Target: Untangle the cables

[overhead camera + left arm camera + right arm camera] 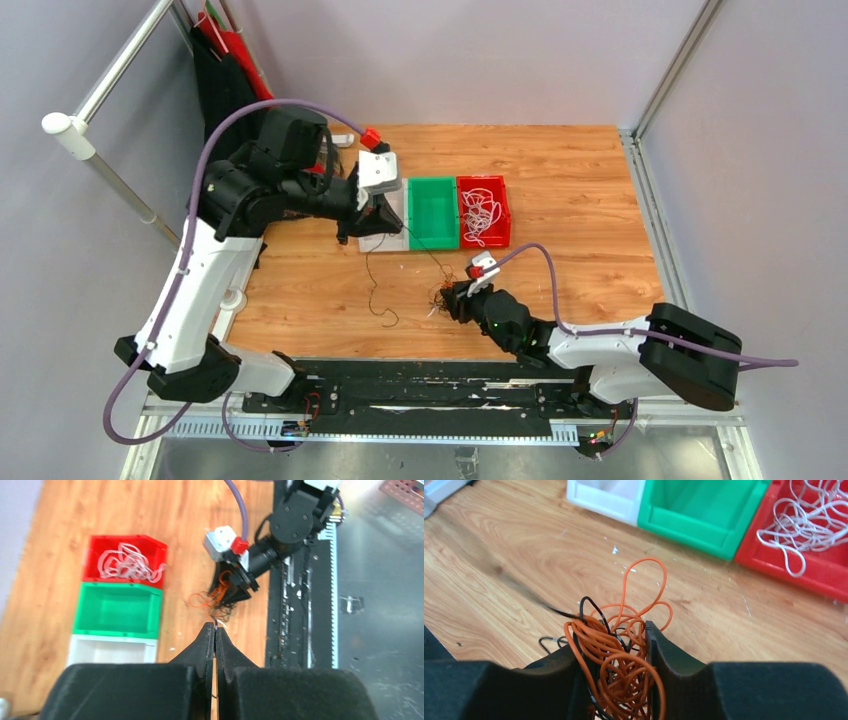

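A tangle of orange and black cables is held above the wooden table near the front middle. My right gripper has its jaws pressed against both sides of this bunch, a little above the table. One thin black cable runs from the tangle up to my left gripper, which hovers over the white bin. The left gripper is shut with that black strand pinched at its tips. White cables lie in the red bin.
A green bin stands between the white and red ones, with nothing in it. The black rail with the arm bases runs along the near edge. Red and black gear leans at the back left corner.
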